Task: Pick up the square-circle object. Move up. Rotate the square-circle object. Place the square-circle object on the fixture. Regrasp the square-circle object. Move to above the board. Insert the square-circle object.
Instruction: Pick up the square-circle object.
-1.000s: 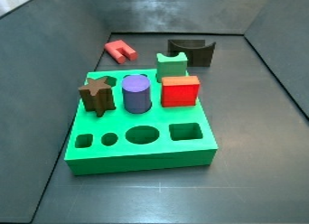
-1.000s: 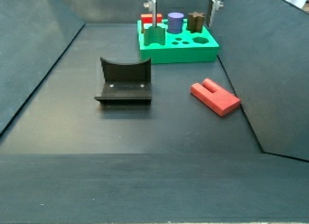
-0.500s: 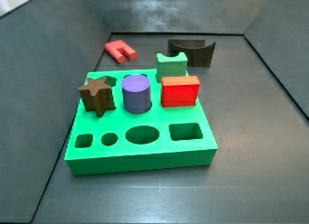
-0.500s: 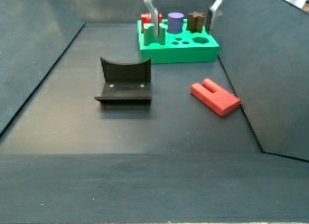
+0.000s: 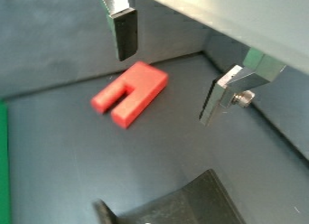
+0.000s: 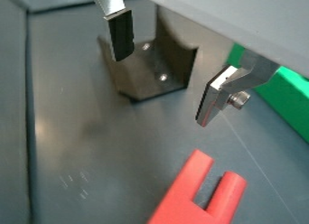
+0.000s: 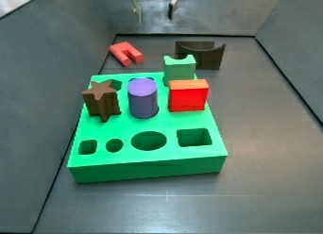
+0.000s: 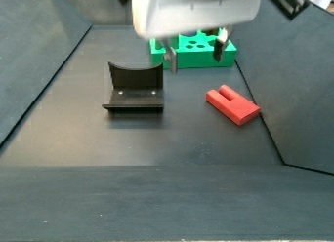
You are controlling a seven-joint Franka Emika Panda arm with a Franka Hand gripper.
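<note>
Came almost straight down, turning, gripper [image 8: 189, 49] now high between fixture [image 8: 133, 86] and red piece [image 8: 232, 103]; fingers [image 5: 125, 33] apart, empty. Pick-up approach begun.

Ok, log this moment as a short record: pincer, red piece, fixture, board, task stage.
pincer: open, nothing between its fingers, up above the floor
square-circle object: lying flat on the floor, apart from the pincer, also seen in a side view
fixture: standing on the floor, nothing resting on it
board: green, with a star piece, a purple cylinder, a red cube and a green notched block standing in it; front-row holes unfilled
task stage: pick-up not yet done
</note>
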